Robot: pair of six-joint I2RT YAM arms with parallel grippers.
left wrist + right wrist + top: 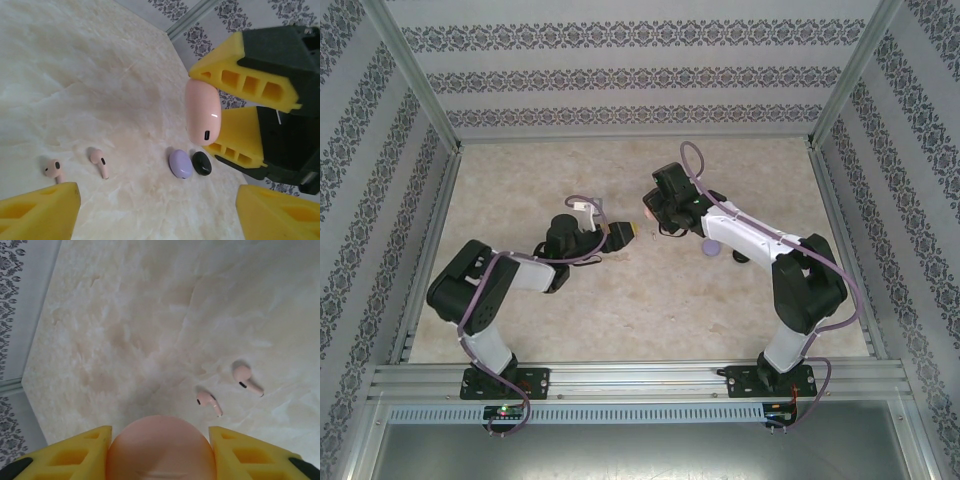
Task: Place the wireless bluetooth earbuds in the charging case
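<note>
A pale pink charging case [202,112] hangs shut above the table, clamped between the yellow fingers [235,75] of my right gripper [161,450]; from the right wrist its rounded end [161,447] sits between the pads. Two pale pink earbuds [52,169] [98,160] lie loose on the marble table, and the right wrist view shows them ahead and to the right [209,402] [245,376]. My left gripper [155,215] hovers over the table near the earbuds, open, with nothing between its fingertips. In the top view both grippers [623,234] [650,212] meet near the table's centre.
A purple case [180,163] and a black case [202,163] lie side by side, closed, on the table to the right of the held case, beside my right arm [712,247]. Patterned walls and metal posts enclose the table [620,310].
</note>
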